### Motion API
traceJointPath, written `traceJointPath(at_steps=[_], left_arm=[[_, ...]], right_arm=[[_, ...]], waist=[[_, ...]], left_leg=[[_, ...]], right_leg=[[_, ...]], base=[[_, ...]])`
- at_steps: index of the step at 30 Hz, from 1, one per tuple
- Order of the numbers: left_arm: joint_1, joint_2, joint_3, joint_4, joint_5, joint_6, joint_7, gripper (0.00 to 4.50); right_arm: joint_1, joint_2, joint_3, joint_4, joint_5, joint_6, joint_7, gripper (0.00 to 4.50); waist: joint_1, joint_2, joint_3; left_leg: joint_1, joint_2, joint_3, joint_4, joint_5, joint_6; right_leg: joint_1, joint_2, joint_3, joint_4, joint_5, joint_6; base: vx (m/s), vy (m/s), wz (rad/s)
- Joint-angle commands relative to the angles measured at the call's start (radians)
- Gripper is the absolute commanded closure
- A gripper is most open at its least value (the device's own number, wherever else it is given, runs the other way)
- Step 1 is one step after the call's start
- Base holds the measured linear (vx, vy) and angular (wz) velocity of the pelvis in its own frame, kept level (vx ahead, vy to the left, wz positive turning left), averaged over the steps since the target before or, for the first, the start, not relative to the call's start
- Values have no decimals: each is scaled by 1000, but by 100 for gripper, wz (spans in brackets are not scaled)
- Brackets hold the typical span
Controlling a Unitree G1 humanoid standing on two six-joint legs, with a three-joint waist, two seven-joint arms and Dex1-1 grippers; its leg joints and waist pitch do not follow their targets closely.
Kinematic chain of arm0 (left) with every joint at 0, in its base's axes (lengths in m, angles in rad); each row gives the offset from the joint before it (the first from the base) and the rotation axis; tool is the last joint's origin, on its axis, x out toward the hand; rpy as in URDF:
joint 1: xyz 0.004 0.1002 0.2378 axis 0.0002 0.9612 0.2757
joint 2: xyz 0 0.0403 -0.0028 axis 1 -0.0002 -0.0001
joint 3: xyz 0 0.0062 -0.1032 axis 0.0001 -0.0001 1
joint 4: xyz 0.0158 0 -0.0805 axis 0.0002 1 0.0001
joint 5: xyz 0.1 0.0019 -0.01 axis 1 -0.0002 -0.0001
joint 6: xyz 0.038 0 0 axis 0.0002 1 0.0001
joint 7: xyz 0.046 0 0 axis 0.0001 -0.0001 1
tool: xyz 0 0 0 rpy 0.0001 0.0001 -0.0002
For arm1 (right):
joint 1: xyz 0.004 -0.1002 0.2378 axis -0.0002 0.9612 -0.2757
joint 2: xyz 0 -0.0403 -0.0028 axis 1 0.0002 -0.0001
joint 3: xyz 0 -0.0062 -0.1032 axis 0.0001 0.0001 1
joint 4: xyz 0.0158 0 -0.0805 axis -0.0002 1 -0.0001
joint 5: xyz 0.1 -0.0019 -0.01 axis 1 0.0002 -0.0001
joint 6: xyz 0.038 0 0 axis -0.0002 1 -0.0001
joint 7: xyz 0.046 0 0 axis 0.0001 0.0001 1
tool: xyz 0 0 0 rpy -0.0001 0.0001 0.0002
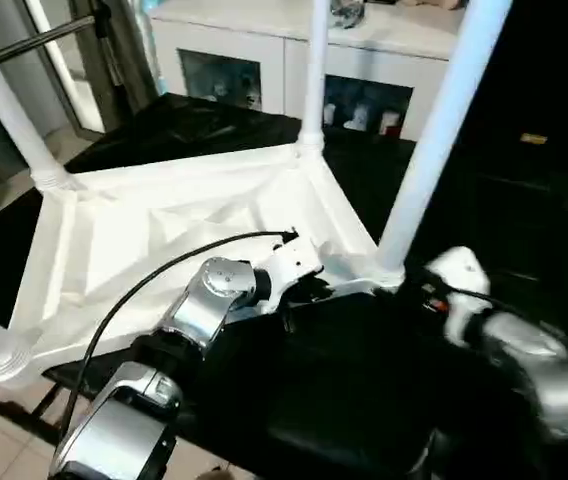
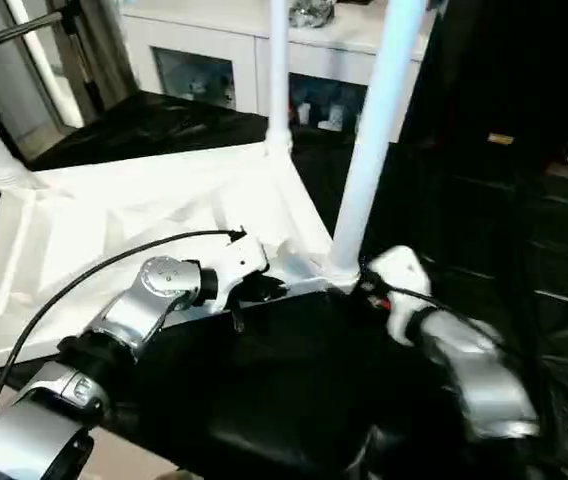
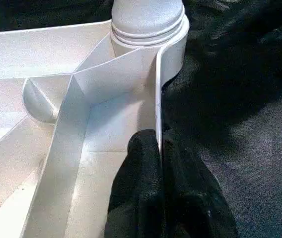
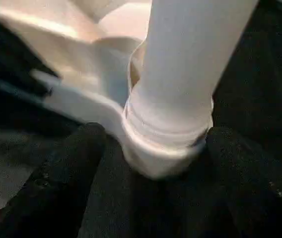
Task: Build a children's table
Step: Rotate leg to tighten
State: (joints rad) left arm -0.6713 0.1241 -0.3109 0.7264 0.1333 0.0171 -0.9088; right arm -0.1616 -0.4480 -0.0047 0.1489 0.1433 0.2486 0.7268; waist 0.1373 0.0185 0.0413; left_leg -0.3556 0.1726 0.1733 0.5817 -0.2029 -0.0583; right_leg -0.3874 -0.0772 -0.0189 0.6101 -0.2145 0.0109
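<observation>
We have the children's table (image 1: pixel 194 225) lying upside down on a surface draped in black cloth (image 1: pixel 364 380), ribbed underside up, with a tapered leg standing in each corner socket we can see. It looks like light, hollow plastic: stiff enough across the braced top, but the thin rim wall should flex a little under a pinch, and the smooth tubes will be slippery to hold. We judge the best places to take it are the rim wall close to a corner, where the ribs stiffen it, or the foot of a leg just above its socket collar, not higher up, where a pull would lever against the joint.

Our left gripper (image 3: pixel 160 148) has its jaws pinched nearly shut on the thin rim wall, one finger inside the tray and one outside, just beside the near corner socket (image 3: pixel 173 47).

Our right gripper (image 4: pixel 151 148) sits at the foot of the near leg (image 1: pixel 434 140), its jaws spread wide on either side of the socket collar. The fingers (image 4: pixel 66 168) seem to stand clear of the plastic, though the wrist view is blurred and we cannot be certain; it has hold of nothing.
</observation>
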Motion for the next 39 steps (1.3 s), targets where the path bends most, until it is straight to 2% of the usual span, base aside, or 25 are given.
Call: traceJointPath(at_steps=[1,6,7,9,10,12,14,16,17,18,19,20,21,23,24,26,27,28,29,31,33,34,36,38,39], left_arm=[[6,-25,11,-39,-47,-68,-14,450],[18,-25,26,-56,-66,-90,-16,450],[27,-26,40,-87,-90,-78,-30,405],[32,-24,43,-103,-98,-71,-38,393],[46,-15,44,-142,-111,-47,-54,387],[72,3,47,-207,-119,-12,-61,376],[84,11,51,-237,-126,12,-64,350],[107,36,57,-297,-136,59,-79,344],[134,69,72,-356,-143,108,-84,338],[172,115,93,-432,-152,170,-93,318],[179,123,98,-445,-154,181,-95,318],[224,175,119,-521,-178,233,-113,309],[252,202,129,-564,-198,269,-131,296],[306,254,141,-650,-237,336,-166,277],[324,273,143,-678,-250,354,-181,268],[414,344,156,-785,-302,428,-230,254],[414,344,156,-785,-302,428,-230,254],[435,357,159,-809,-311,439,-236,234],[450,362,161,-830,-312,446,-230,223],[477,369,169,-881,-314,481,-202,218],[502,381,166,-923,-305,514,-174,213],[518,389,167,-938,-295,530,-153,195],[551,413,168,-957,-263,549,-110,184],[564,423,170,-961,-251,550,-100,175],[578,431,175,-967,-246,555,-91,152]], right_arm=[[7,-19,-15,-34,28,8,46,84],[54,-85,-20,-122,102,56,157,84],[59,-81,-6,-144,121,67,172,81],[58,-76,2,-148,122,68,172,81],[52,-61,18,-143,114,62,165,81],[38,-36,34,-133,109,62,152,81],[33,-27,40,-134,111,65,151,81],[22,-15,53,-132,109,67,141,81],[6,6,63,-120,100,65,123,81],[-15,35,74,-99,86,61,94,81],[-19,41,76,-95,83,60,89,81],[-38,66,86,-75,76,54,75,81],[-50,80,89,-57,68,53,61,81],[-73,105,91,-19,49,43,27,81],[-80,113,91,-6,43,37,17,81],[-109,155,103,33,61,28,15,81],[-109,155,103,33,61,28,15,81],[-116,170,108,38,67,30,15,81],[-124,184,113,42,68,31,11,81],[-149,218,120,70,55,12,-22,81],[-189,263,107,129,35,-7,-99,81],[-219,292,91,175,17,-5,-172,81],[-271,349,38,256,3,-2,-320,81],[-284,368,12,278,6,-12,-375,81],[-294,383,-14,293,19,-13,-411,81]], waist=[[-1,-28,-51],[8,-31,-59],[8,-31,-60],[9,-31,-61],[10,-30,-60],[7,-27,-57],[3,-32,-54],[2,-30,-53],[1,-32,-52],[-12,-26,-51],[-12,-26,-51],[-22,-22,-52],[-26,-22,-49],[-31,-17,-47],[-30,-20,-46],[-27,-19,-48],[-28,-18,-47],[-26,-15,-47],[-26,-20,-46],[-25,-17,-45],[-30,-18,-43],[-31,-15,-43],[-39,-16,-42],[-43,-12,-43],[-42,-7,-45]], left_leg=[[-2,49,-13,-58,-96,106],[-10,48,-14,-45,-29,151],[-13,47,-13,-42,-21,157],[-15,49,-14,-41,-20,159],[-10,55,-13,-43,-39,152],[-12,58,-15,-48,-57,138],[-10,56,-14,-49,-71,126],[-10,56,-14,-50,-71,120],[-12,54,-14,-51,-73,117],[-14,54,-16,-54,-76,100],[-14,54,-16,-54,-76,100],[-9,54,-15,-55,-96,78],[-12,52,-15,-59,-98,75],[-7,53,-14,-61,-115,58],[-5,52,-12,-62,-114,50],[-2,52,-11,-62,-113,44],[-4,52,-12,-63,-111,45],[0,51,-10,-61,-111,45],[-3,50,-10,-63,-109,49],[-3,51,-10,-65,-118,40],[-4,48,-10,-68,-133,25],[-3,49,-10,-68,-139,12],[-4,44,-11,-70,-150,-6],[-2,42,-11,-71,-157,-20],[4,43,-10,-70,-160,-26]], right_leg=[[49,-65,32,-65,-19,-222],[51,-63,30,-49,101,-238],[48,-63,28,-47,109,-242],[46,-65,27,-44,110,-250],[39,-66,26,-48,73,-265],[37,-66,24,-46,46,-275],[39,-65,25,-48,35,-271],[38,-66,27,-49,29,-263],[39,-66,27,-49,23,-259],[38,-66,25,-47,16,-260],[38,-66,25,-47,16,-260],[37,-65,25,-47,-10,-262],[37,-63,25,-50,-17,-261],[32,-59,26,-50,-38,-265],[30,-55,26,-50,-47,-263],[27,-54,26,-46,-28,-267],[28,-53,26,-44,-20,-267],[24,-50,25,-44,-9,-265],[28,-51,27,-45,-5,-262],[28,-54,28,-45,-19,-257],[27,-54,28,-49,-48,-253],[27,-56,30,-49,-66,-249],[27,-53,31,-52,-94,-237],[26,-49,31,-53,-102,-221],[22,-48,32,-52,-87,-214]], base=[[0,0,0],[0,0,0],[0,0,0],[0,0,0],[0,0,0],[0,0,0],[0,0,0],[0,0,0],[0,0,0],[0,0,0],[0,0,0],[0,0,0],[0,0,0],[0,0,0],[0,0,0],[0,0,0],[0,0,0],[0,0,0],[0,0,0],[0,0,0],[0,0,0],[0,0,0],[0,0,0],[0,0,0],[0,0,0]])
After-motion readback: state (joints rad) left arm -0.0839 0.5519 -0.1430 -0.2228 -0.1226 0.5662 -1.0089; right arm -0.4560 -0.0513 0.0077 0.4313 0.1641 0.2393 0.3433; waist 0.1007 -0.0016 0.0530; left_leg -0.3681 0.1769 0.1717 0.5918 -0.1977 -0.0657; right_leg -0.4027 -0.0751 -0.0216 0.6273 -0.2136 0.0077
